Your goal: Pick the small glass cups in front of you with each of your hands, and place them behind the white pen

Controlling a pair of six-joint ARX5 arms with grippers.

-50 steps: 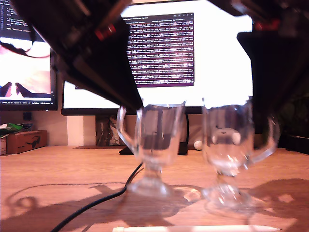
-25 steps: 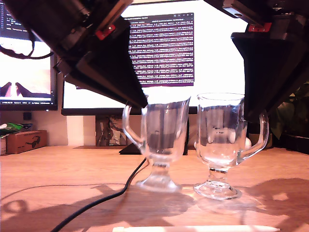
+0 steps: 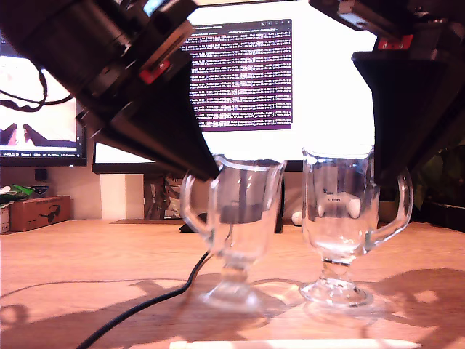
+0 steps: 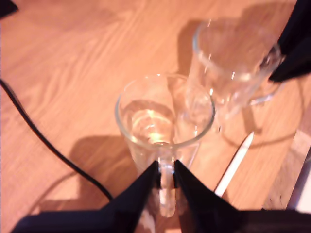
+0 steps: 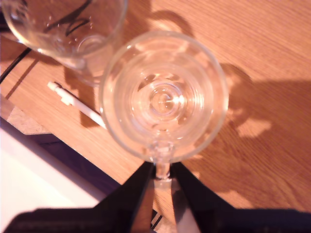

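Note:
Two small glass cups stand side by side over the wooden table, just behind the white pen (image 3: 298, 343) at the front edge. My first gripper (image 3: 207, 169) is shut on the handle of the cup (image 3: 240, 211) on the exterior view's left, which tilts slightly. My second gripper (image 3: 389, 174) is shut on the handle of the cup (image 3: 338, 211) on the exterior view's right. In the first wrist view the jaws (image 4: 165, 167) pinch the handle of the cup (image 4: 164, 116), with the pen (image 4: 234, 164) beside it. The second wrist view shows the same grip (image 5: 163, 170) on its cup (image 5: 164, 97). Whether the feet touch the table I cannot tell.
A black cable (image 3: 138, 309) runs across the table to the foot of the cup on the exterior view's left. Lit monitors (image 3: 243, 73) stand behind the cups. A cardboard box (image 3: 40, 211) sits at the back on the exterior view's left, and leaves (image 3: 443, 182) at its right.
Both cups, still held by their handles, rose and drew back, then came down and nearer the pen. The cup on the exterior view's left now leans a little.

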